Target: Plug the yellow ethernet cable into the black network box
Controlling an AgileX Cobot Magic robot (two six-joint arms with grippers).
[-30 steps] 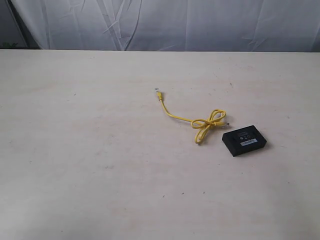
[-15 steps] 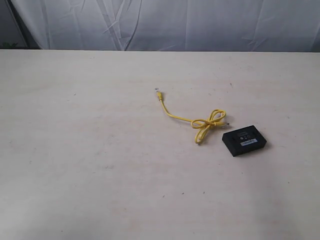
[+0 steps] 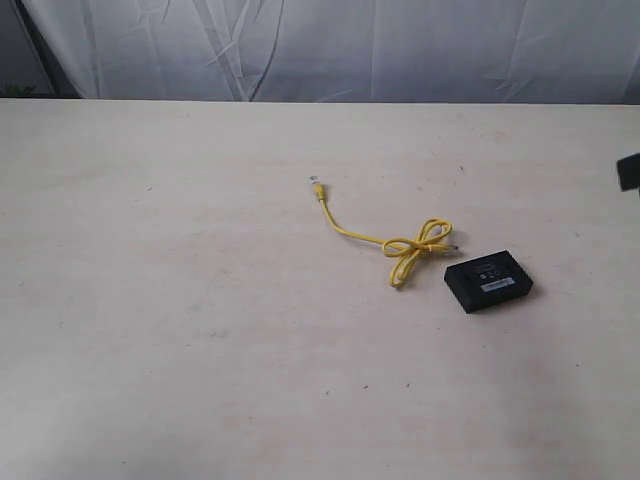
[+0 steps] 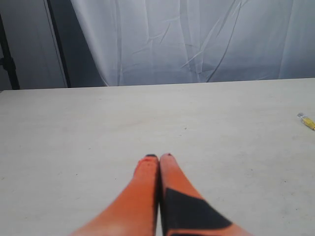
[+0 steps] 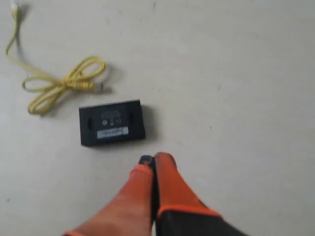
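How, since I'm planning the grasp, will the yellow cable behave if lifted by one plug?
Probably floppy: the yellow ethernet cable lies in slack curves with a loose knot, so the rest would likely dangle. It looks thin, so likely light. Pushed, it should bend rather than roll.

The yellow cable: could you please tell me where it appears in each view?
Exterior: cable mid-table, left of the box.
Left wrist: only one plug end, at the picture's right edge.
Right wrist: picture's upper left, beyond the box.
Shared landmark: the pale table.
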